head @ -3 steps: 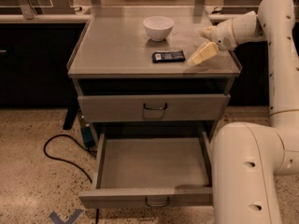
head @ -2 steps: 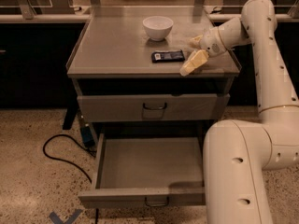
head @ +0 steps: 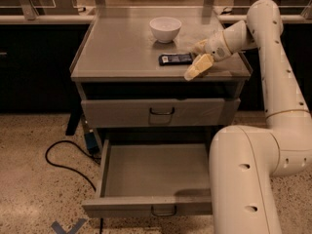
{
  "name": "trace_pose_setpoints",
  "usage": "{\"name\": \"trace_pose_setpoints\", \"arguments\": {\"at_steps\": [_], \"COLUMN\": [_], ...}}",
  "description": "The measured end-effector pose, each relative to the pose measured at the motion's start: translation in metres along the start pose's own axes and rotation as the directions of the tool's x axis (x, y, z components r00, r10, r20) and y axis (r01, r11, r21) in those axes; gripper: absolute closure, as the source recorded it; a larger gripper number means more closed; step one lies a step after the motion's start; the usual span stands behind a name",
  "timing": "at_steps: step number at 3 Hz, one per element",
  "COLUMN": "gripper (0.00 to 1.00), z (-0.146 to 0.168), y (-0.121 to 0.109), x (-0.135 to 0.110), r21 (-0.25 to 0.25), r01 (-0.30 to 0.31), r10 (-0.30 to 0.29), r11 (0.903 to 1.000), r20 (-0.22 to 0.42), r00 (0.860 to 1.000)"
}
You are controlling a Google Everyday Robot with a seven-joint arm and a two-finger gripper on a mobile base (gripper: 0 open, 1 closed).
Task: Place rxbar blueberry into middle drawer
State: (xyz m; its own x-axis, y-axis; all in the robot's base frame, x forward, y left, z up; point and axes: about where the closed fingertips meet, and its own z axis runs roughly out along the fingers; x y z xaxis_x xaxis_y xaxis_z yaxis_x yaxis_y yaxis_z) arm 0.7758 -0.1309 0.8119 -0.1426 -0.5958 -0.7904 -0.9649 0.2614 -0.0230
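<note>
Shifted left since 1 s ago: gripper [head: 193,61], centre-right of frame, fingers spread, apparently empty, just beside rxbar blueberry [head: 175,59] lying flat on cabinet top [head: 122,48]. Lower centre: middle drawer [head: 146,207], pulled open.

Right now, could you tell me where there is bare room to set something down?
The middle drawer shows a bare floor. The cabinet top is free left of the white bowl and rxbar blueberry; it is crowded on the right, where the gripper hovers at the bar's end.
</note>
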Motion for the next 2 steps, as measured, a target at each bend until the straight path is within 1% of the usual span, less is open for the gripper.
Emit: {"name": "trace_pose_setpoints", "arguments": {"at_steps": [1,2], "gripper": [0.0,0.0], "z": [0.0171,0.0179], "y": [0.0059,0.0052], "x": [0.002,0.0016], "r21": [-0.04,-0.039], "r01": [-0.005,-0.005], "r10": [0.004,0.004], "r11": [0.9992,0.9992], "r20": [-0.017,-0.016], "r00": [1.0,1.0]}}
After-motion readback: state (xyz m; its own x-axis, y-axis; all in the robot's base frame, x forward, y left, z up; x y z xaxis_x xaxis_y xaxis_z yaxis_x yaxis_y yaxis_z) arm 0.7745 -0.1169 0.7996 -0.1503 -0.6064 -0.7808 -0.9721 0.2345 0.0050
